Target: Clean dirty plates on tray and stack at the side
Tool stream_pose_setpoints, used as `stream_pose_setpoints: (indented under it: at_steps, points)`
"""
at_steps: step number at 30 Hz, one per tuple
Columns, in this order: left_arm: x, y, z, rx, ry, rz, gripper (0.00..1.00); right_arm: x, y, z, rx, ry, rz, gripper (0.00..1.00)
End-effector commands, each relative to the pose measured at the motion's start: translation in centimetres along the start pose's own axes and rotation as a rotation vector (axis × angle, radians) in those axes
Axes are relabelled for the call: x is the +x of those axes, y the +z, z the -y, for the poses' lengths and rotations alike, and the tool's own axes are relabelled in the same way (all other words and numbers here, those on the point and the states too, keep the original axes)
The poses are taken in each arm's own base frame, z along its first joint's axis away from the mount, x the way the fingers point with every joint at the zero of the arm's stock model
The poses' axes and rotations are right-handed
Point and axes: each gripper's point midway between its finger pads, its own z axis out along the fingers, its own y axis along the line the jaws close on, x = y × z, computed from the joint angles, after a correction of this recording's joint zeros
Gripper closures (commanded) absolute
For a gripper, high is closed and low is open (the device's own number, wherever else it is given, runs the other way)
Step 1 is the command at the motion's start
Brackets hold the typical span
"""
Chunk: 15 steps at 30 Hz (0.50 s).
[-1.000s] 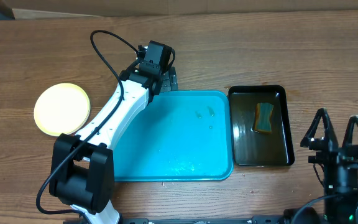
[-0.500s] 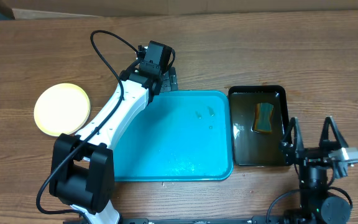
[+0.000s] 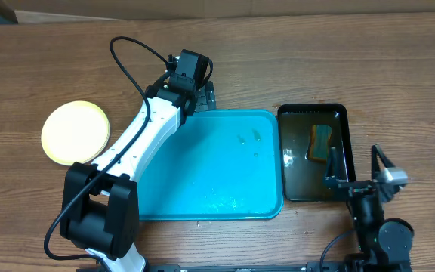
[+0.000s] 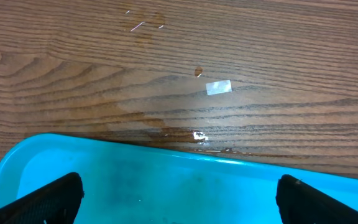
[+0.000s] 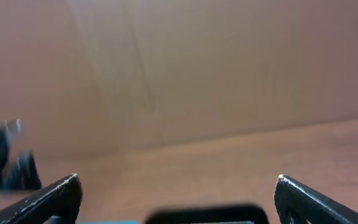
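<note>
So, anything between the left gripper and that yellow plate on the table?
Nothing visible besides its own arm. The yellow plate lies on the table left of the tray; the left gripper, jaws open, hovers at the tray's far left corner.

The left arm [image 3: 146, 132] is a smooth white shell set between bulky black joints, with a thin black cable [image 3: 131, 57] looping at the upper left of the frame. The right arm [image 3: 376, 227], at lower right, is black throughout, save one small silvery block [image 3: 391, 176]. The fingers [image 4: 48, 198] in both wrist views are matte black wedges.
</note>
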Motion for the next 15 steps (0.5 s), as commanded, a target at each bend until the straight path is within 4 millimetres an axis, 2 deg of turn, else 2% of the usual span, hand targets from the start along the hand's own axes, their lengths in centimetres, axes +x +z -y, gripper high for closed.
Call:
stream_pose_setpoints:
  at_steps: [1, 5, 15]
  points:
    - [-1.0, -0.4, -0.1, -0.004, -0.009, 0.026, 0.00, 1.3, -0.1, -0.4, -0.028, -0.121, -0.041, 0.00]
    - [-1.0, -0.4, -0.1, -0.004, -0.009, 0.026, 0.00, 3.2, -0.2, 0.7, 0.022, -0.121, -0.120, 0.00]
    - [-1.0, -0.4, -0.1, -0.004, -0.009, 0.026, 0.00, 3.1, -0.2, 0.7, 0.021, -0.128, -0.118, 0.00]
